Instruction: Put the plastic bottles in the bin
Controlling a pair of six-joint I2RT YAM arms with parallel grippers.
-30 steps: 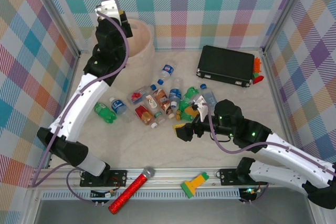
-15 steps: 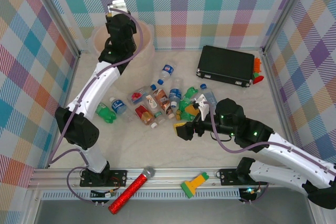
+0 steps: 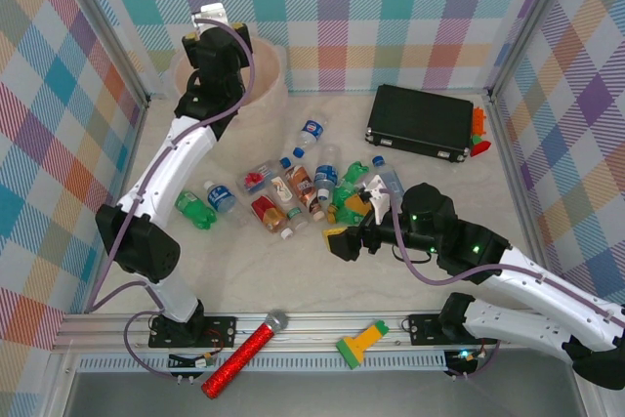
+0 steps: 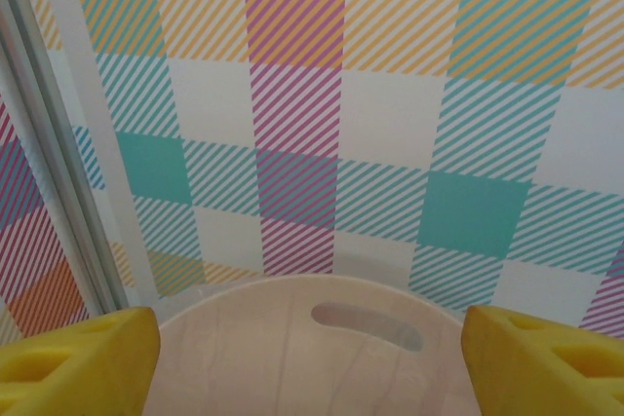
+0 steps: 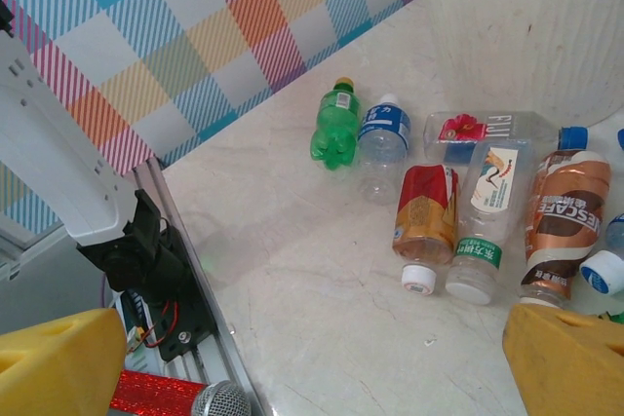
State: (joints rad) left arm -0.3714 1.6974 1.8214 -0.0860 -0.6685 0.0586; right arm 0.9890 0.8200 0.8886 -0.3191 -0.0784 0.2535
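The pale cream bin (image 3: 270, 73) stands in the far left corner. My left gripper (image 3: 216, 44) hangs over it, open and holding nothing. In the left wrist view its yellow fingers (image 4: 78, 362) frame the bin's inner wall and a slot handle (image 4: 367, 324). Several plastic bottles (image 3: 293, 188) lie in a cluster mid-table, with a green one (image 3: 195, 209) at the left and one (image 3: 309, 133) nearer the bin. My right gripper (image 3: 342, 241) is open well above the table just right of the cluster. In its wrist view the gripper (image 5: 322, 362) faces a red-labelled bottle (image 5: 426, 219) and the green bottle (image 5: 334, 126).
A flat black case (image 3: 420, 122) lies at the back right with small orange and red items (image 3: 478, 134) beside it. A red glitter microphone (image 3: 244, 354) and a green-and-yellow tool (image 3: 359, 344) rest on the front rail. The left arm's base bracket (image 5: 136, 260) is near the microphone.
The left arm has swung its elbow round while its gripper stays over the bin. The right gripper has barely shifted.
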